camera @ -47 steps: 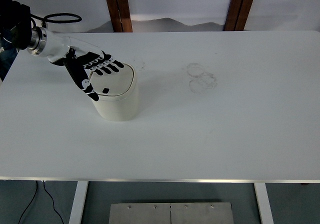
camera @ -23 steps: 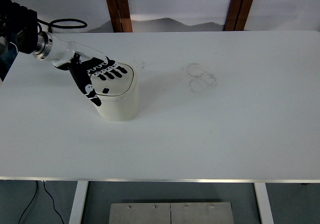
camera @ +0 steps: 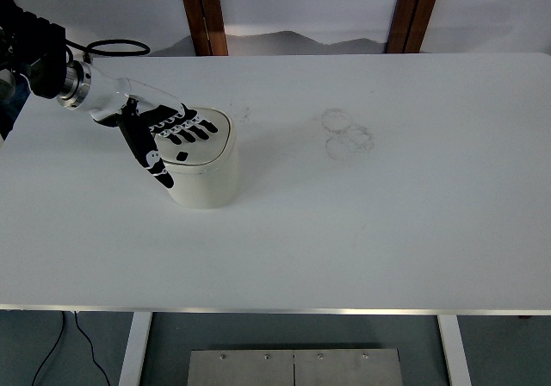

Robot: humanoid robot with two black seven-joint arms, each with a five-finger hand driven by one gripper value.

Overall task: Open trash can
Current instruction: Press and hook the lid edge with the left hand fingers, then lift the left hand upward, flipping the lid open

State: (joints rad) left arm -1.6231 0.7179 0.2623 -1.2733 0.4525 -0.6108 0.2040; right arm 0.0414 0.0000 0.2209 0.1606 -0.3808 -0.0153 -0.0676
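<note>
Fingers [camera: 191, 128] of the left hand [camera: 164, 127] lie stretched out and spread flat across the lid [camera: 196, 142] of the trash can [camera: 203, 164], four black digits fanned toward the picture's right over the lid's far half, while the thumb [camera: 153, 162] hangs down along the can's left rim; they grasp nothing, only rest on or just above the lid surface, and whether they actually press it cannot be told. The left arm [camera: 90, 90] comes in from the upper left, white-sleeved with a metal wrist ring, a black cable [camera: 112, 48] looping behind it. The trash can is a small cream-white bin with a rounded-square top, standing upright on the white tabletop [camera: 362, 222], in the left half and toward the far side. Its long axis runs vertically, mouth facing up toward the camera. The lid is closed and sits level on the rim, so the inside is hidden and any contents cannot be seen. A small dark mark [camera: 182, 155] shows on the lid near its front left part, just beside the thumb. Faint ring-shaped stains [camera: 347, 133] mark the tabletop well apart to the right of the can. Two brown wooden posts [camera: 203, 13] stand beyond the far edge.
</note>
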